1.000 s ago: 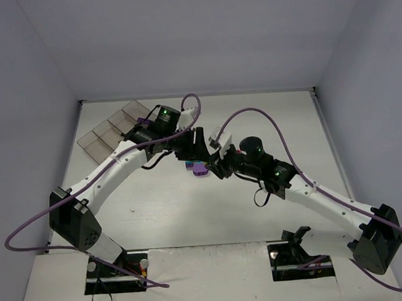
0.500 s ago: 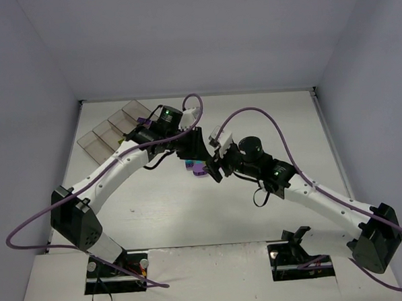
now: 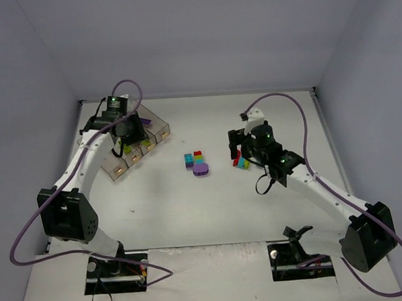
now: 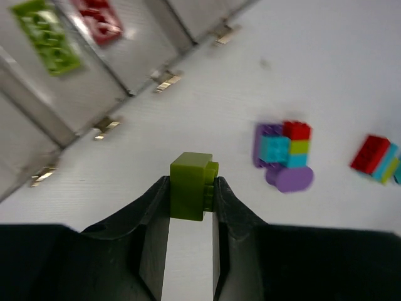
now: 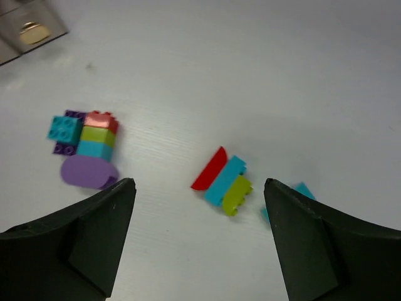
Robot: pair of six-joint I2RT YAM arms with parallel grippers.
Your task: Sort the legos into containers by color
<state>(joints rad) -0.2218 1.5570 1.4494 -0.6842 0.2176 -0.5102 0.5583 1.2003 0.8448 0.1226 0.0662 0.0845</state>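
The left end effector (image 4: 191, 191) was clamped on a lime green brick (image 4: 190, 179), pinching only its lower half, short of the containers (image 4: 103, 59) at the upper left of the wrist view. One bin held a green piece (image 4: 46, 36) and its neighbour a red piece (image 4: 97, 19) (the two lay close together). A release slightly off line would likely drop green among red, or onto the dividing wall. The right end effector (image 5: 198, 194) hung with its fingers spread wide over a red-cyan-green cluster (image 5: 222, 179) on the surface (image 5: 250, 75). Other legos (image 3: 199, 163) sat mid-frame in the top view.

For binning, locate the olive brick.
Centre of left wrist view: the olive brick is clamped in the jaws of the left gripper, near the bins.
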